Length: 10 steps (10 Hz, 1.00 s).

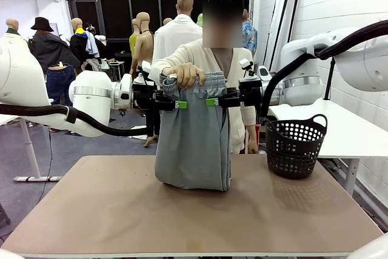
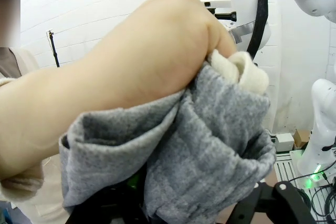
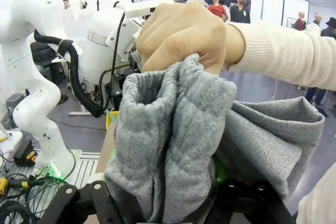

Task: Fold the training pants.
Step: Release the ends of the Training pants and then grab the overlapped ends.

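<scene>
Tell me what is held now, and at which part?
The training pants: both the left gripper and the right gripper pinch them just below the waistband, and the person's hand grips the waistband's top.

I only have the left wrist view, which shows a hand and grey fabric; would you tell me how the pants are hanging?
Observer: The training pants hang upright, lower end resting on the table.
Operator: Where are the claws?
Observer: The left claw and the right claw grip them from opposite sides, near the waistband.
Operator: Anything nearby?
Observer: A black basket stands on the table, on the robot's right.
</scene>
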Tool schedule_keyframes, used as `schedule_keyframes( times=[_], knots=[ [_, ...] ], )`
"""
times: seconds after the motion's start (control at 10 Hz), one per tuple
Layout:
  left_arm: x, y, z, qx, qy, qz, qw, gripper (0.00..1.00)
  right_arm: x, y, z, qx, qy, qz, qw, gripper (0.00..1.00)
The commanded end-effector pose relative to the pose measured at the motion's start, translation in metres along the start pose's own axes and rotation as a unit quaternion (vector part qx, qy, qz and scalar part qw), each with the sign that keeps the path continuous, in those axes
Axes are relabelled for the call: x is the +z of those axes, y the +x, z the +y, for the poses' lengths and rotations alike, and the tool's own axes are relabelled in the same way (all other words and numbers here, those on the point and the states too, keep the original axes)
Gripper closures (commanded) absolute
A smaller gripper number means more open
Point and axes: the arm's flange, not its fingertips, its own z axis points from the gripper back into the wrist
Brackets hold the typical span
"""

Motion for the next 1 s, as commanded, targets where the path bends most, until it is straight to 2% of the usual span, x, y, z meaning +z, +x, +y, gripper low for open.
schedule_keyframes(
  times=[0.0, 0.9],
  knots=[
    [0.0009, 0.0005, -0.0020, 0.003, -0.006, -0.003, 1.000, 0.00, 0.0039, 0.0030, -0.0030, -0.011, 0.012, 0.009, 1.000, 0.00],
    [0.0089, 0.0034, -0.0058, -0.002, 0.006, -0.015, 1.000, 0.00, 0.0081, 0.0022, 0.0010, -0.020, -0.015, 0.020, 0.999, 0.00]
  ],
)
